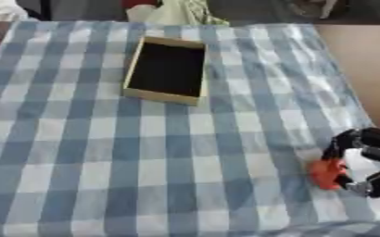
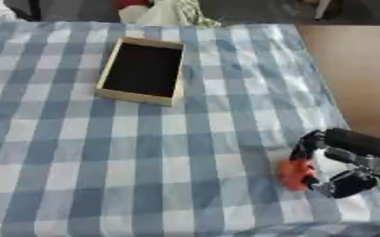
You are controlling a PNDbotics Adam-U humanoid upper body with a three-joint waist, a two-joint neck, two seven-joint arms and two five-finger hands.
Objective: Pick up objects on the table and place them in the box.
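A blue-and-white checked cloth (image 1: 104,152) covers the table, lying mostly flat with light wrinkles toward the right edge. On its far half sits the box (image 2: 99,90), an open shallow tray with tan walls and a dark inside, nothing in it. Well apart from it, at the near right edge, the right hand (image 2: 343,159) comes in with fingers and thumb curled round a small orange-red object (image 2: 293,175) that rests on the cloth (what it is I cannot make out). It looks light and probably rigid, small enough for a pinch across its middle, though a smooth rounded surface could slip between fingertips. The left hand shows in neither view.
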